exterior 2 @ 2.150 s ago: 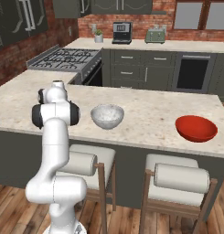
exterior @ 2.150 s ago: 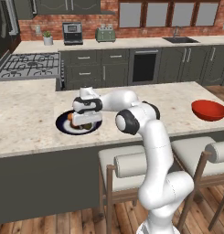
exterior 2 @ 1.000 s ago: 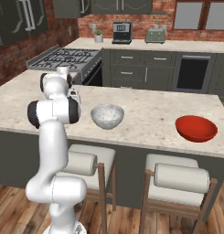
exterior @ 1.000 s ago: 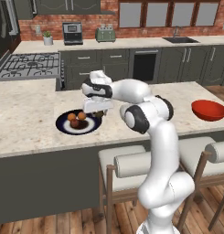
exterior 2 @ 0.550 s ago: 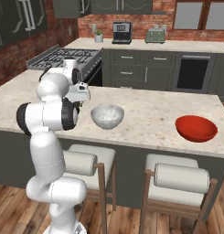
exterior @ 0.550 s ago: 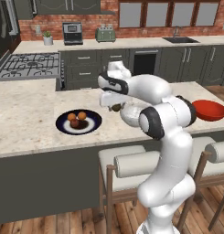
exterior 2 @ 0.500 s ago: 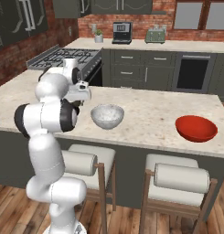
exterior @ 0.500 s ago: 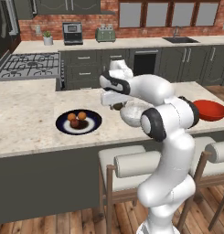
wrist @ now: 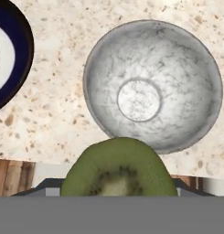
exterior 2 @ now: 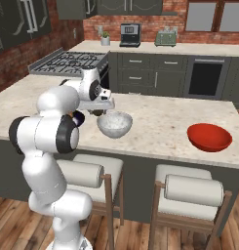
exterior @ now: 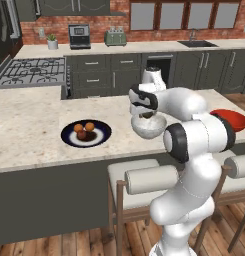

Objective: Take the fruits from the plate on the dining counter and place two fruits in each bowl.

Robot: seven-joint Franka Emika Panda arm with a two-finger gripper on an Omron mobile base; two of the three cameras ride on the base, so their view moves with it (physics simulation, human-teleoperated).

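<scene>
The pincer (exterior: 145, 116) hangs beside the grey-white bowl (wrist: 152, 84), clenched on a green halved fruit (wrist: 120, 168) whose cut face turns toward the hand camera. The bowl stands upright on the table (exterior: 29, 135). Three fruits (exterior: 84, 131) lie on the plate (exterior: 101, 135) beside it; the red bowl (exterior 2: 209, 137) sits well apart.

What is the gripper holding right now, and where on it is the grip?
The gripper holds a green kiwi half beside the grey-white bowl. The fingers are hidden behind the fruit, so the exact place of the grip cannot be told.
</scene>
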